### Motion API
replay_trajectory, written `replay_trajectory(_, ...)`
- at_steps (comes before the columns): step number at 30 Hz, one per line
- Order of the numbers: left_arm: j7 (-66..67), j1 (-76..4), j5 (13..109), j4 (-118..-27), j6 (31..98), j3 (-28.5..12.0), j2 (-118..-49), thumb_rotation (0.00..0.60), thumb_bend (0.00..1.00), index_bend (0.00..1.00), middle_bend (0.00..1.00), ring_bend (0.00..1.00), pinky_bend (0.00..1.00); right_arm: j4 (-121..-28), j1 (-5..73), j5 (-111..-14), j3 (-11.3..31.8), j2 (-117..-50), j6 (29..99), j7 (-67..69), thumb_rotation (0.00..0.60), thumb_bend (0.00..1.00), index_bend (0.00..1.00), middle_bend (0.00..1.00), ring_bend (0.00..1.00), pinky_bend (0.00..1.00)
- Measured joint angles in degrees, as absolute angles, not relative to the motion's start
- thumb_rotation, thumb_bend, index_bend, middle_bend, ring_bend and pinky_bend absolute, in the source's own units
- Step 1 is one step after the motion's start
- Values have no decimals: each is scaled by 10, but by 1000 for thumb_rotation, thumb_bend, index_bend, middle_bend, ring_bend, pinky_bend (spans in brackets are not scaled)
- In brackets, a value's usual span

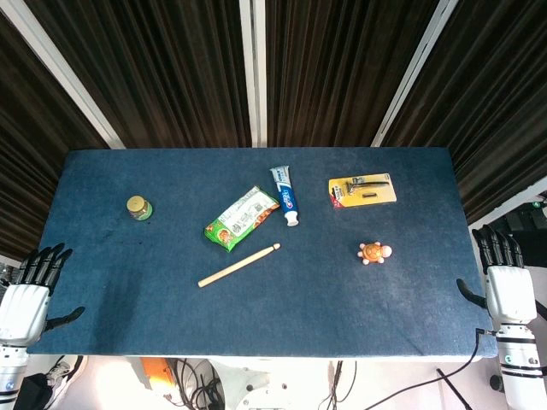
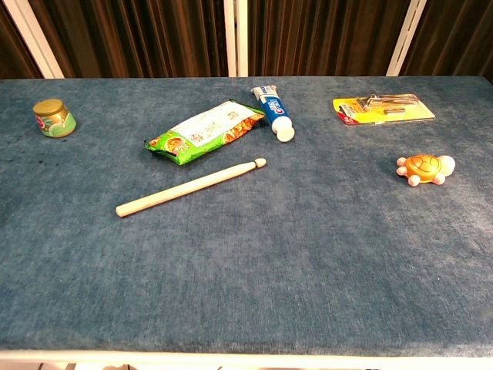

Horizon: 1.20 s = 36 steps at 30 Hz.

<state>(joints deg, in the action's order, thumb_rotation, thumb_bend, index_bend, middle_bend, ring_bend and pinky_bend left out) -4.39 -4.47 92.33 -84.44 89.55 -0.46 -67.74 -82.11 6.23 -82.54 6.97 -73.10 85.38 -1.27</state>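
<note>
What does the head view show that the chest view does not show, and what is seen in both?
Only the head view shows the left hand and the right hand, each beside a table end with fingers apart, holding nothing, plus cables below the table.

Only the chest view shows nothing extra; it just shows the things closer.

Both share the blue table, small jar, green snack packet, toothpaste tube, wooden drumstick, razor pack and toy turtle.
</note>
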Motion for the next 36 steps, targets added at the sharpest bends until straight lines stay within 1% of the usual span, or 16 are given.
replay_trajectory(9, -28, -46, 916, -862, 882, 0, -666, 600, 0, 56, 0, 0, 0, -818, 64, -826, 69, -732, 849, -11, 600, 150, 0, 6, 0, 0)
replay_trajectory(15, -23, -48, 913, -865, 877, -1, -663, 600, 0, 56, 0, 0, 0, -825, 73, -823, 67, -727, 827, -22, 600, 150, 0, 89, 0, 0)
replay_trajectory(22, -24, -52, 907, -869, 866, -2, -661, 600, 0, 57, 0, 0, 0, -850, 110, -819, 68, -726, 771, -92, 600, 151, 4, 146, 0, 0)
replay_trajectory(25, -23, -57, 907, -870, 857, -2, -662, 600, 0, 56, 0, 0, 0, -855, 136, -812, 74, -735, 742, -131, 600, 151, 35, 156, 0, 0)
replay_trajectory(30, -18, -60, 902, -881, 840, 4, -654, 600, 0, 56, 0, 0, 0, -846, 178, -783, 86, -763, 684, -173, 600, 151, 62, 160, 0, 0)
replay_trajectory(34, -19, -56, 895, -885, 838, 7, -648, 600, 0, 56, 0, 0, 0, -815, 213, -756, 94, -797, 639, -195, 600, 151, 77, 170, 0, 0)
replay_trajectory(36, -21, -55, 894, -884, 838, 7, -647, 600, 0, 57, 0, 0, 0, -802, 226, -749, 95, -812, 627, -202, 600, 152, 92, 175, 0, 0)
